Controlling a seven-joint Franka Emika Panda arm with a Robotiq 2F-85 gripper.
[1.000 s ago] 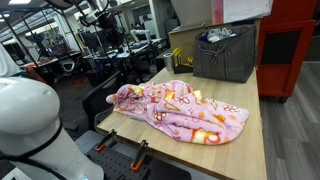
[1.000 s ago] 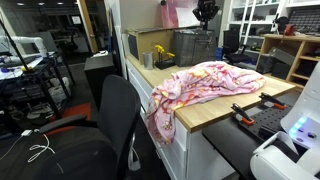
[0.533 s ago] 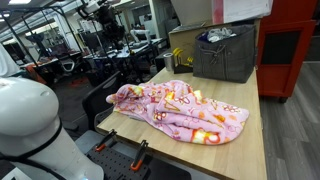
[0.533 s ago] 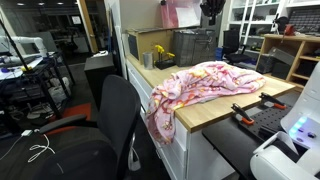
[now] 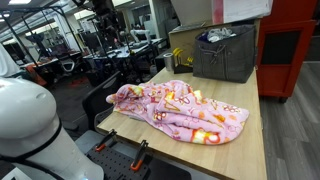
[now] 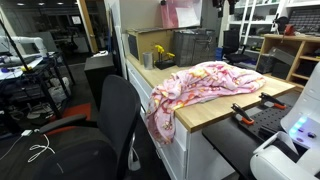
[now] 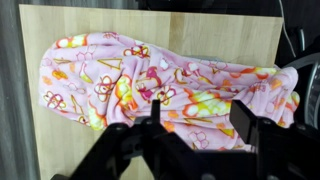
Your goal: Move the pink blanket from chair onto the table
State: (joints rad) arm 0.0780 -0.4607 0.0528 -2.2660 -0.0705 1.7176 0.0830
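The pink blanket (image 7: 160,85) lay heaped on the wooden worktop (image 7: 40,25).
My jaws hung apart and empty high above it; one corner drooped over the edge beside the black chair (image 6: 115,120).

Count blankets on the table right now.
1. The pink blanket lies bunched across the table, one end drooping over the edge beside the chair. The grey bin hides its inside, so more could be there.

- Red cabinet (image 5: 290,40) on one side, grey floor (image 5: 295,130) next to it.
- Further back it's a pretty cluttered lab, with office chairs (image 5: 68,66) and strip lights (image 5: 20,3) overhead.
- Wooden shelf unit (image 6: 290,55) too, plus white cables (image 6: 40,150) lying loose on dark flooring.
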